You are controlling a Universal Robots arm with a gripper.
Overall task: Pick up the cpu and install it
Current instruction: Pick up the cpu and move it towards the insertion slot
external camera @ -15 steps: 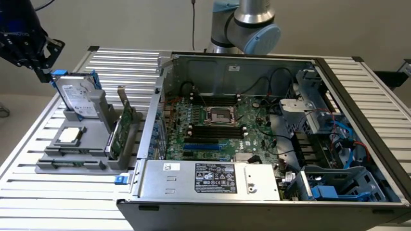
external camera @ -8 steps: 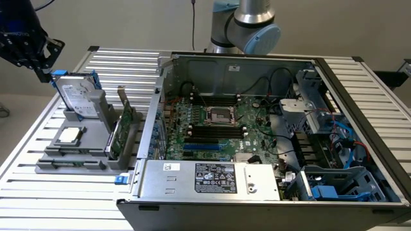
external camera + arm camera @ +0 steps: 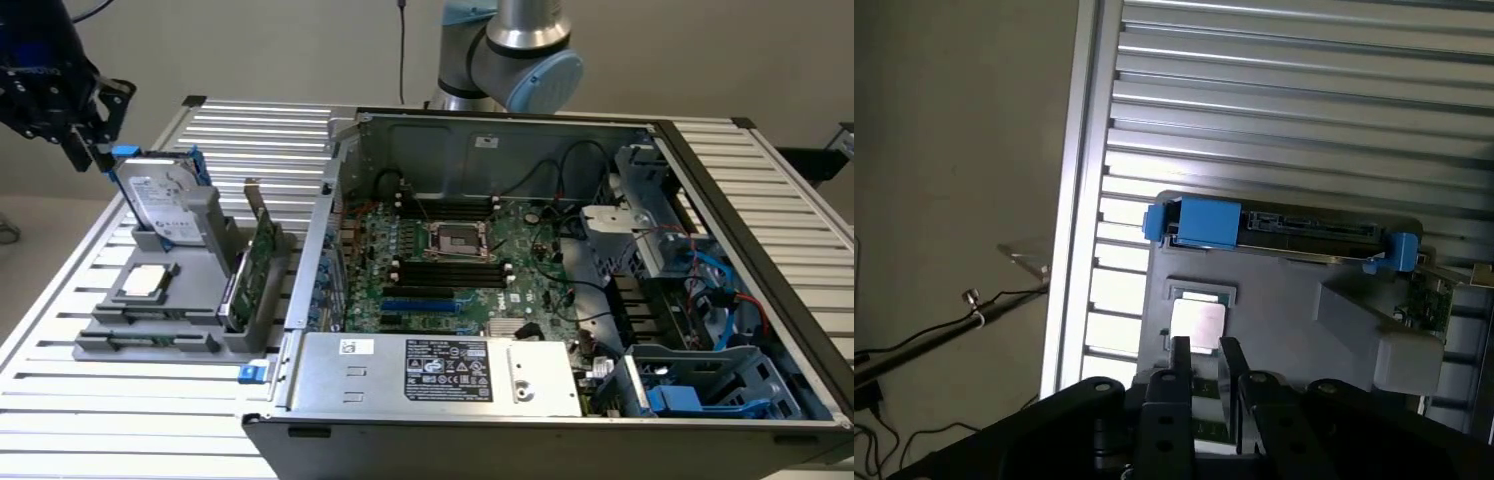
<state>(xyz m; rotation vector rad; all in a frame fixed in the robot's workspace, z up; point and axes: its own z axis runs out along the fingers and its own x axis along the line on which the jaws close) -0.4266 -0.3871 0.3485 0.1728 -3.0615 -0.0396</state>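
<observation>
The cpu [image 3: 144,281], a small square chip with a silver top, lies flat in a pocket of the grey holder [image 3: 200,330] on the slatted table, at the exterior view's left. My gripper [image 3: 91,152] hangs well above the holder's far end, beside the upright hard drive [image 3: 160,205]. In the wrist view the cpu [image 3: 1199,322] sits just beyond my gripper [image 3: 1206,352]. The two black fingers [image 3: 1181,358] stand slightly apart with nothing between them. The bare processor socket [image 3: 453,240] lies in the middle of the motherboard inside the open computer case [image 3: 747,200].
A green circuit card [image 3: 260,265] stands upright in the holder between the cpu and the case wall. The hard drive's blue brackets [image 3: 1206,222] show edge-on in the wrist view. The power supply [image 3: 441,372] spans the case's near side. Slatted table [image 3: 80,400] surrounds the holder.
</observation>
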